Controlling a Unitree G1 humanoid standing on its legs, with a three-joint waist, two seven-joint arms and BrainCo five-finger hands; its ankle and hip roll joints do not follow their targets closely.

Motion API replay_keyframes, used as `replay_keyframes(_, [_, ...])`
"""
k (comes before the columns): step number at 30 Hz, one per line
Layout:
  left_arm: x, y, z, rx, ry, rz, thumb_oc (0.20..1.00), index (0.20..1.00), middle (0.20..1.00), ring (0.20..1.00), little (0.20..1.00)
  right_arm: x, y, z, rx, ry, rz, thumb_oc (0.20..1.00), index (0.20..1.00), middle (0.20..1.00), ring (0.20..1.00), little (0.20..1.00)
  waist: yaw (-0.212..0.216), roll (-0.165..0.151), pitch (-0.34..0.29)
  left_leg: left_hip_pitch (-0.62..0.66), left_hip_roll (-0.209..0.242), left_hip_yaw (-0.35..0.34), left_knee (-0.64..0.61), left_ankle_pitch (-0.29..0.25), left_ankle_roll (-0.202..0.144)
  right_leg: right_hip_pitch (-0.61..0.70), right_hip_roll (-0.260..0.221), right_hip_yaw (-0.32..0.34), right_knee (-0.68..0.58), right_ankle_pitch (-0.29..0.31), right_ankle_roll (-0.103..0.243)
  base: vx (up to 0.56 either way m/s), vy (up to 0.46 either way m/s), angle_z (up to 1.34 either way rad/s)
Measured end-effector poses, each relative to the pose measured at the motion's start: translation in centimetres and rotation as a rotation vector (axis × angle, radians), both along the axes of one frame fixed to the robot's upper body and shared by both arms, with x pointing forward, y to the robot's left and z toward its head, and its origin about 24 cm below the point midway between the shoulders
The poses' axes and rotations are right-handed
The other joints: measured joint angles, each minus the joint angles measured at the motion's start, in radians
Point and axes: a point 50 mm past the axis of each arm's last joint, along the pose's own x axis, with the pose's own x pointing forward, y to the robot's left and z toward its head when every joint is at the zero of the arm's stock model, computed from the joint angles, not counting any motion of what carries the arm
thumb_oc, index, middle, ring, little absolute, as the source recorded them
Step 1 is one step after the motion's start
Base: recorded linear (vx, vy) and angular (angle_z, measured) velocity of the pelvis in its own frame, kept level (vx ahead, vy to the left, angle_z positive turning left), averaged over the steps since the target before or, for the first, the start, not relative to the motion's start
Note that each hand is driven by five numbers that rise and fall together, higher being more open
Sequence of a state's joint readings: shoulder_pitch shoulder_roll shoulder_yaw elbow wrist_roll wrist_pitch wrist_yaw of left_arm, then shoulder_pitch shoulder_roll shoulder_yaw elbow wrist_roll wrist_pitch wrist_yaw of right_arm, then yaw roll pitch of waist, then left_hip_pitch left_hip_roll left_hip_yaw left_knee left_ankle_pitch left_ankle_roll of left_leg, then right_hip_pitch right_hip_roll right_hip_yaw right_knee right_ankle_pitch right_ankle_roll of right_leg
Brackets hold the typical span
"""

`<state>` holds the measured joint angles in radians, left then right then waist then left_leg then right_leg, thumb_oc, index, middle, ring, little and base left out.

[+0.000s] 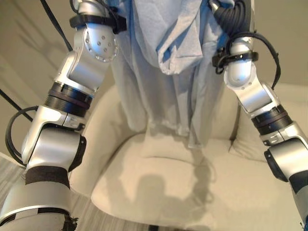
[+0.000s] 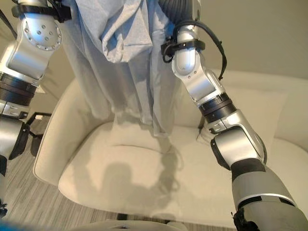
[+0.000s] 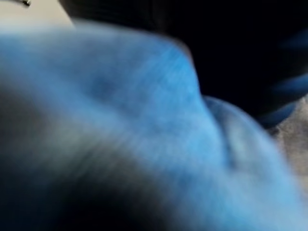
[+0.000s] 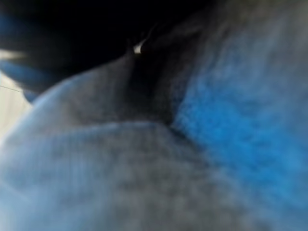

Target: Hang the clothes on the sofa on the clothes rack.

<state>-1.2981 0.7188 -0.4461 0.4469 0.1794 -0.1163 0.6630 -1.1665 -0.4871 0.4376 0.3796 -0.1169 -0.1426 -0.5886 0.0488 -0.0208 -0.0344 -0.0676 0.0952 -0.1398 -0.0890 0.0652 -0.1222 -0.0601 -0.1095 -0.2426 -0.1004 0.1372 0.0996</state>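
**Blue garment lifted clear above the cream sofa**

Fingers of both my hands lie past the top edge of the head views, so whether they are curled on cloth or straight I cannot tell. Both wrist views are pressed up against blue fabric at very close range, blurred, with dark shapes behind it; no finger can be made out there either.

From my head views I see what the wrist views cannot: the pale blue garment [image 1: 168,72] hangs from the top centre of the frame, between my two raised arms, in long vertical folds with a bunched fold near the upper middle. Its lower hem ends just above the seat of the sofa [image 1: 159,183], apparently apart from the cushion. My left forearm rises along the left side of the frame, my right forearm along the right, both angled up and inward toward the cloth.

The sofa is cream, with a rounded seat cushion and backrest. Behind it is a plain beige wall [image 2: 260,33], and grey striped flooring [image 2: 29,197] shows at the lower left.
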Motion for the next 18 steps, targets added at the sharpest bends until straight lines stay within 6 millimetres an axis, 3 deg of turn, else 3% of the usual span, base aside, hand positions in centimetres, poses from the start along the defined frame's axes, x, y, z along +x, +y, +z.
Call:
replay_keyframes(3, [0.1,-0.4,-0.6,0.019,0.01,-0.012,0.2,0.2,0.2,0.2,0.2,0.2,0.4,-0.3,0.017,0.003,0.013,0.2,0.2,0.2,0.2,0.2,0.021,-0.002,-0.046,-0.017,0.002,-0.019,0.01,0.002,-0.007,-0.003,0.006,-0.025,0.0,-0.006,-0.003,-0.05,0.031,0.14])
replay_keyframes(7, [-0.2,-0.7,-0.4,0.025,-0.011,-0.034,0.2,0.2,0.2,0.2,0.2,0.3,0.7,-0.7,0.022,0.013,0.022,0.2,0.2,0.2,0.2,0.2,0.042,-0.006,-0.055,-0.029,0.0,-0.029,0.026,-0.003,-0.013,-0.001,0.006,-0.027,0.0,-0.01,0.001,0.0,0.057,0.08])
replay_keyframes(11, [-0.4,-0.8,-0.6,0.028,-0.022,-0.048,0.2,0.2,0.2,0.2,0.2,0.3,0.6,-1.2,0.02,0.018,0.03,0.2,0.2,0.2,0.2,0.2,0.046,-0.039,-0.063,-0.014,0.008,-0.042,0.035,-0.007,-0.018,0.025,0.014,-0.036,0.0,-0.014,0.002,0.12,0.154,0.1])
replay_keyframes(14, [-0.2,-1.0,-1.2,0.022,-0.013,-0.056,0.2,0.2,0.2,0.2,0.2,0.1,0.1,-2.7,0.043,0.031,0.027,0.2,0.2,0.2,0.2,0.2,0.016,-0.095,-0.061,-0.017,0.021,-0.044,0.1,-0.053,-0.026,0.079,0.017,-0.053,0.001,-0.034,0.002,0.17,0.413,0.15])
replay_keyframes(15, [0.1,-1.1,-2.1,0.023,0.009,-0.057,0.2,0.2,0.2,0.2,0.2,0.1,-0.1,-4.1,0.049,0.065,0.025,0.2,0.2,0.2,0.2,0.2,0.007,-0.128,-0.066,-0.016,0.021,-0.048,0.158,-0.083,-0.032,0.097,0.015,-0.044,-0.005,-0.043,0.001,0.16,0.588,-0.03])
replay_keyframes(18, [0.9,-0.9,-4.0,0.019,0.072,-0.045,0.2,0.2,0.2,0.2,0.2,0.4,-0.6,-5.9,0.052,0.124,0.004,0.2,0.2,0.2,0.2,0.2,-0.003,-0.139,-0.061,-0.034,-0.001,-0.036,0.284,-0.154,-0.019,0.122,0.003,-0.025,-0.002,-0.048,0.003,-0.04,0.573,-0.16])
